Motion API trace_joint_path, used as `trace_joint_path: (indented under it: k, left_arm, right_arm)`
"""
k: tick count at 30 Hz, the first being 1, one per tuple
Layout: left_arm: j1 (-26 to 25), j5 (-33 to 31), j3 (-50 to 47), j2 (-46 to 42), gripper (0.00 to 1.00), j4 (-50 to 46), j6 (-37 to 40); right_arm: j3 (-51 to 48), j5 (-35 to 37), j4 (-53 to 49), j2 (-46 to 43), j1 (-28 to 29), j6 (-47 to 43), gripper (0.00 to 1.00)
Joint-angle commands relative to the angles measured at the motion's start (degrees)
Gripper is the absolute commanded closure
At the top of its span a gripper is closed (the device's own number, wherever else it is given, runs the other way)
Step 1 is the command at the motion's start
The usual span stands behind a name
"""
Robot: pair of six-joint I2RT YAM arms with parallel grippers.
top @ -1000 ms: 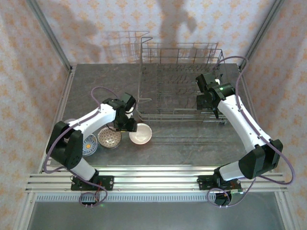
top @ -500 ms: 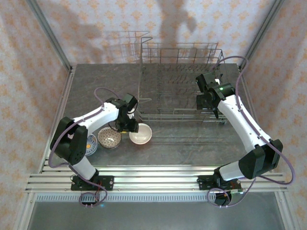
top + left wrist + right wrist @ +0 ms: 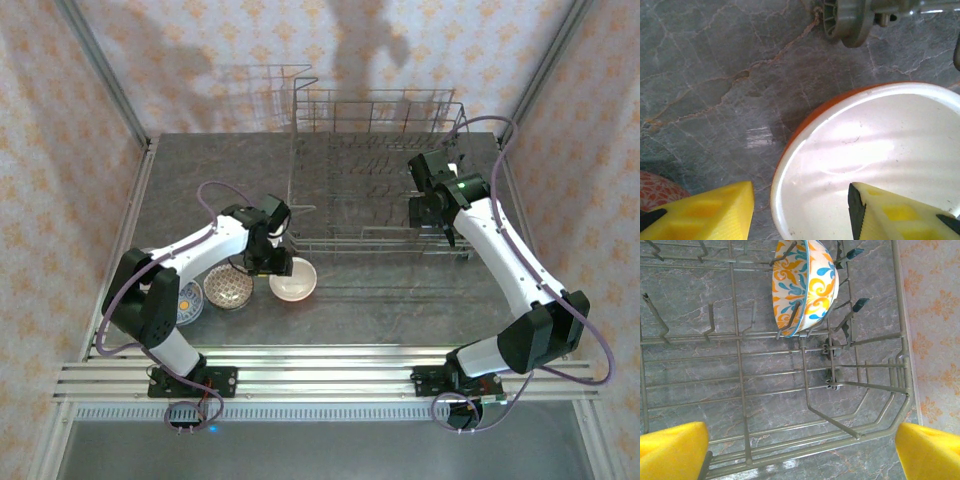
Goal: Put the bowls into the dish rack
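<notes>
Tabletop (image 3: 400, 310): grey marble under the dish rack (image 3: 380, 243).
Left gripper (image 3: 800, 192): had edged closer, half open astride the white bowl's rim before the rack, grasp imminent.
Right gripper (image 3: 801, 430): wide, empty, unmoved over the rack.

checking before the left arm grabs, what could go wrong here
1. The left tool is open astride the white bowl's rim, one finger inside and one outside. Pinching a thin glazed edge may let it slip or tip.
2. A wheel of the rack sits just beyond the bowl, so a low lift toward the rack could knock against it.
</notes>
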Motion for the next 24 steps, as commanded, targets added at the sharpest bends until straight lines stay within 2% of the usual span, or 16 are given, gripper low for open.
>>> trace_joint_path:
  k: [1, 5, 12, 24]
  left_arm:
    - [-0.7, -1.8, 1.0, 0.6, 0.46, -0.9, -1.2]
    - [-0.6, -3.2, 0.1, 1.2, 0.47, -0.7, -1.7]
    - [-0.8, -1.6, -1.1, 2.3, 0.52, 1.2, -2.0]
    - [-0.9, -1.4, -3.3, 1.2, 0.77, 2.8, -2.4]
  right_arm:
    - [0.0, 1.5, 0.3, -0.4, 0.3, -0.7, 0.04]
    - [-0.2, 1.4, 0.3, -0.3, 0.3, -0.7, 0.04]
    - [-0.2, 1.5, 0.1, -0.4, 0.4, -0.7, 0.04]
    - [-0.7, 1.3, 0.0, -0.9, 0.3, -0.2, 0.04]
